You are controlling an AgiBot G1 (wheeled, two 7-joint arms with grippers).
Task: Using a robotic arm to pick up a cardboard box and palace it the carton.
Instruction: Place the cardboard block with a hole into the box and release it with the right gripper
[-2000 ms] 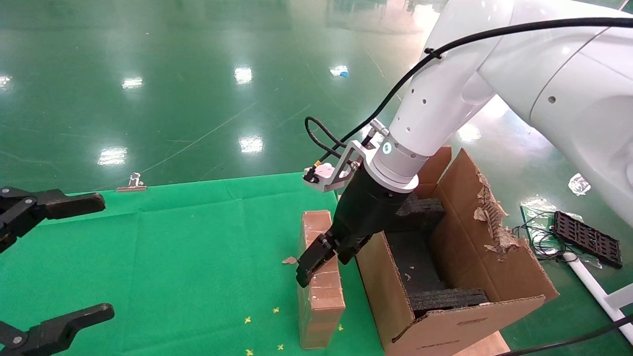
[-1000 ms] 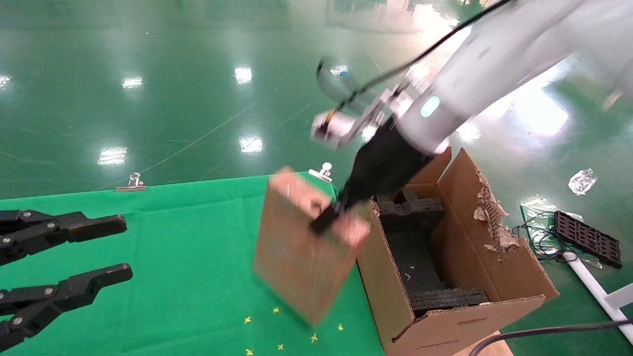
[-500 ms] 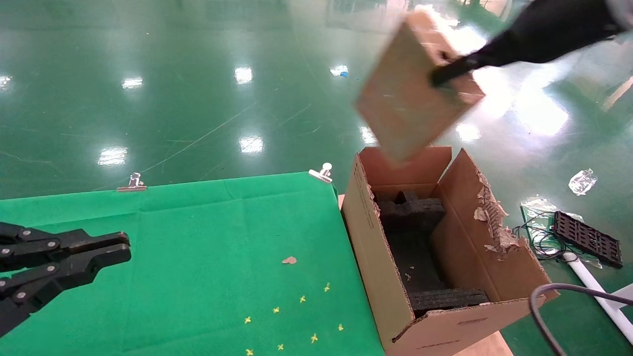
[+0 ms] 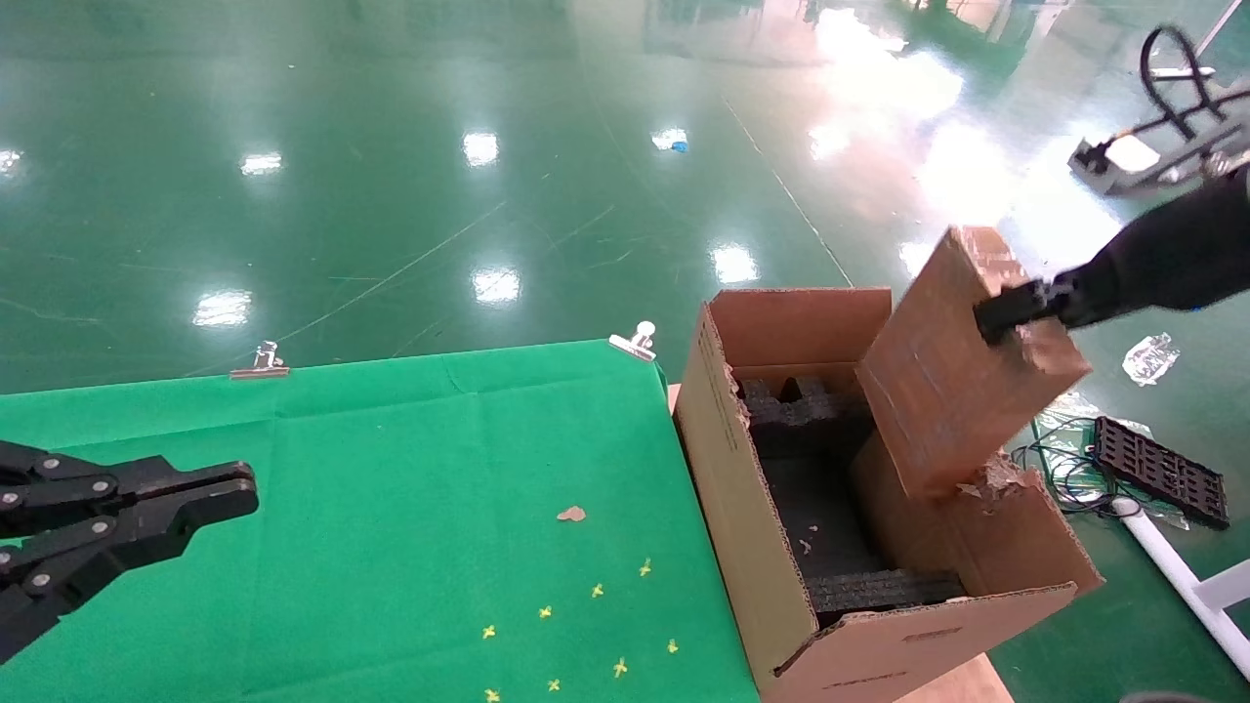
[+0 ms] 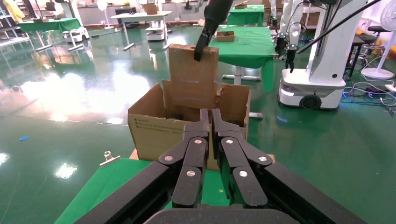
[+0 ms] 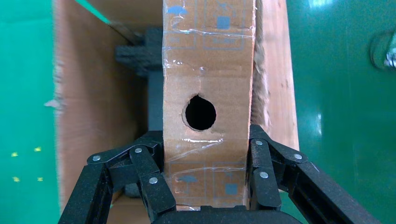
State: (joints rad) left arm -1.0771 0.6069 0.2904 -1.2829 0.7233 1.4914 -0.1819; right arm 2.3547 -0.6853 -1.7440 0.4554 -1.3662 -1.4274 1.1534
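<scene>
My right gripper (image 4: 1006, 312) is shut on the upper narrow edge of the slim brown cardboard box (image 4: 947, 381). It holds the box tilted above the right side of the large carton (image 4: 742, 488), with the box's lower end at the torn right flap. In the right wrist view the fingers (image 6: 149, 158) clamp both sides of the box edge (image 6: 208, 60) just below its round hole, with the carton (image 6: 88, 93) beneath. My left gripper (image 4: 225, 493) is shut and empty, parked over the green cloth at the left. In the left wrist view it (image 5: 208, 116) points at the carton (image 5: 154, 135) and the box (image 5: 194, 74).
Black foam blocks (image 4: 811, 410) line the carton's inside. The green cloth (image 4: 391, 459) covers the table, held by metal clips (image 4: 635, 340). Small yellow scraps (image 4: 596, 591) lie near its front. A black grid part with cables (image 4: 1157, 469) lies on the floor to the right.
My right gripper lifted the box off the cloth, swung it high over the carton, then lowered it to the right over the carton's right side. My left gripper closed.
</scene>
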